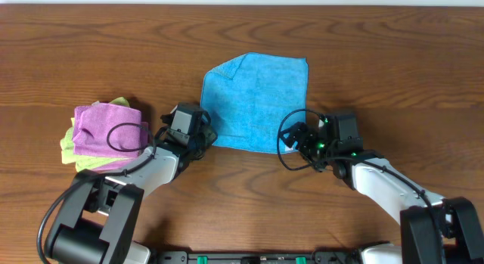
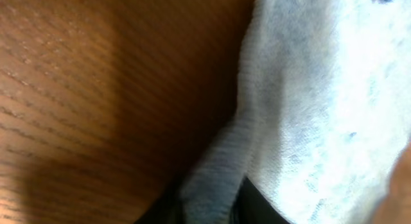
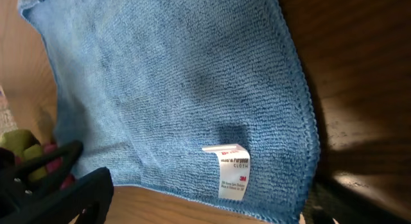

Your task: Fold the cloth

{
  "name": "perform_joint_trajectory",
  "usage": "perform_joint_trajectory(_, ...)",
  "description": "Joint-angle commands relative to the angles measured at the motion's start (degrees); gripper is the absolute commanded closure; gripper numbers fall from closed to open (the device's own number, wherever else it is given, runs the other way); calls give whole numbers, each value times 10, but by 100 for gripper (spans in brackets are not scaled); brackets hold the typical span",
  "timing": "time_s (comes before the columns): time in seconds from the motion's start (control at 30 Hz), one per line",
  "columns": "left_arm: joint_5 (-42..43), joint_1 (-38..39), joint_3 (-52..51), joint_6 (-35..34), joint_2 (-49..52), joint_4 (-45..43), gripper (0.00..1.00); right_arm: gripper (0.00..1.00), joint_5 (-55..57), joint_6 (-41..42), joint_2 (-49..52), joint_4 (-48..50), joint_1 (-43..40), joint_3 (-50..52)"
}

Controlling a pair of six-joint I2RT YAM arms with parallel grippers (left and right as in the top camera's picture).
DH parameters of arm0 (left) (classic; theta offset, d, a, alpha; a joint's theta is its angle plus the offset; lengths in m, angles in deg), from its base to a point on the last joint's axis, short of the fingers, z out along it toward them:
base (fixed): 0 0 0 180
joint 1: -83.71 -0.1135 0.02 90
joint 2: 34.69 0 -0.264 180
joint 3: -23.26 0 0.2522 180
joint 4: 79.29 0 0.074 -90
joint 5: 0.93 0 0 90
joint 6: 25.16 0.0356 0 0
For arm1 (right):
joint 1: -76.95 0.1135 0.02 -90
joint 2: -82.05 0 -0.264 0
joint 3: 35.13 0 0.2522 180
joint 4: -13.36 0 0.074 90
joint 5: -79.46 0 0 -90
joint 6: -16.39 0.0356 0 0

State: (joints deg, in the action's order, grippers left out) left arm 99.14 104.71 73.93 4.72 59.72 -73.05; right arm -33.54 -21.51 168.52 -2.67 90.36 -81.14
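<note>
The blue cloth (image 1: 257, 97) lies spread flat on the wooden table, slightly skewed. My left gripper (image 1: 206, 135) is at its near-left corner. In the left wrist view the cloth (image 2: 321, 89) looks washed out, and its hem runs down between the dark fingers (image 2: 212, 208), which are still closing on it. My right gripper (image 1: 296, 139) is at the near-right corner, open. In the right wrist view its fingers (image 3: 199, 198) straddle the cloth's near edge (image 3: 173, 89), where a white label (image 3: 232, 172) is sewn on.
A pile of folded pink and yellow-green cloths (image 1: 106, 132) sits to the left of the left arm, and its edge shows in the right wrist view (image 3: 19, 147). Bare wooden table (image 1: 393, 75) surrounds the blue cloth.
</note>
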Motion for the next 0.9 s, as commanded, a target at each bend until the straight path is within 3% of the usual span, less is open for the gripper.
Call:
perform_joint_trajectory(0.0, -9, 4, -15, 5, 20, 13, 82, 16, 27, 6, 22, -12, -2, 14)
perform_joint_trajectory(0.03, -9, 4, -15, 6, 20, 13, 86, 23, 31, 6, 22, -12, -2, 14)
perform_joint_trajectory(0.07, -9, 4, -15, 6, 20, 13, 89, 36, 34, 6, 22, -12, -2, 14)
perform_joint_trajectory(0.1, -9, 4, -15, 9, 20, 12, 93, 54, 37, 6, 22, -11, -2, 14)
perform_joint_trajectory(0.13, -8, 4, -15, 11, 20, 12, 94, 84, 40, 6, 22, -12, -2, 14)
perform_joint_trajectory(0.17, -8, 4, -15, 15, 20, 12, 94, 98, 42, 6, 22, -12, -2, 14)
perform_joint_trajectory(0.5, 48, 4, -14, 83, 7, 16, 94, 99, 31, -20, 1, -19, -2, 13)
perform_joint_trajectory(0.87, 52, 4, -14, 109, -98, 123, 94, 99, 41, -33, -130, -167, -2, 12)
